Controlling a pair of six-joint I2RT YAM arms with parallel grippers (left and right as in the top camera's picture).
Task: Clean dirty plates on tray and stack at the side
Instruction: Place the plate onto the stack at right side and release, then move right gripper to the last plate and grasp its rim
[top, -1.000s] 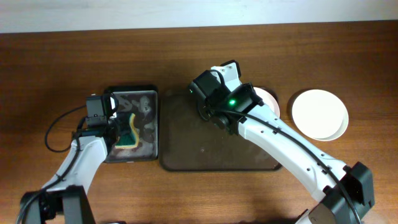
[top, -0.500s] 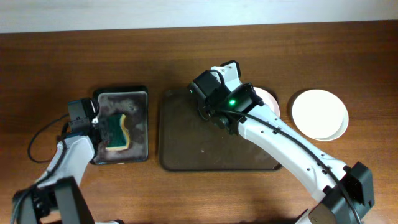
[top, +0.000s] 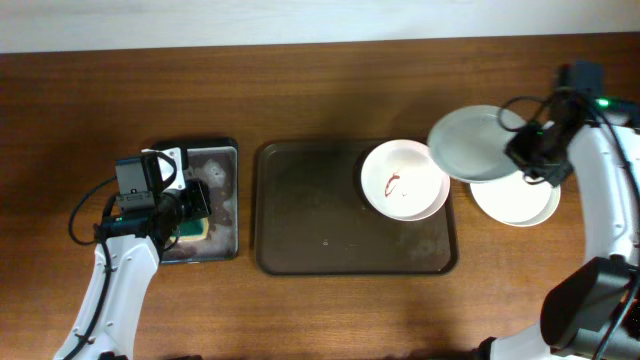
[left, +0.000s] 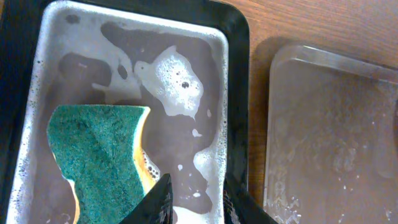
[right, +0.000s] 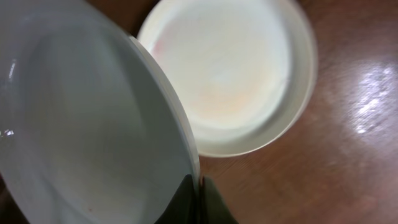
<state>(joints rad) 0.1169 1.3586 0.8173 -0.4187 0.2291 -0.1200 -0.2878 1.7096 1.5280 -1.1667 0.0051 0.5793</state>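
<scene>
Right jaws clamp the tilted mint plate (top: 474, 145) aloft; left jaws hang apart beside sponge (left: 99, 155).

Centre of the overhead frame: large dark brown rectangular tray (top: 310, 225), even in tone, and on its upper right a white round shallow plate (top: 404, 180) with a small red squiggle smear near its middle. Upper right: pale mint round shallow plate (top: 470, 145), and just below it a pinkish white round plate (top: 515, 200) with a faint pink-orange blush across its well. Left: small black-rimmed tray (left: 238, 99), its grey wet floor mottled with white foam, with a wavy sponge (left: 99, 155), dark green on top and yellow beneath; reddish-brown wooden table (top: 320, 90) streaked with darker grain.
</scene>
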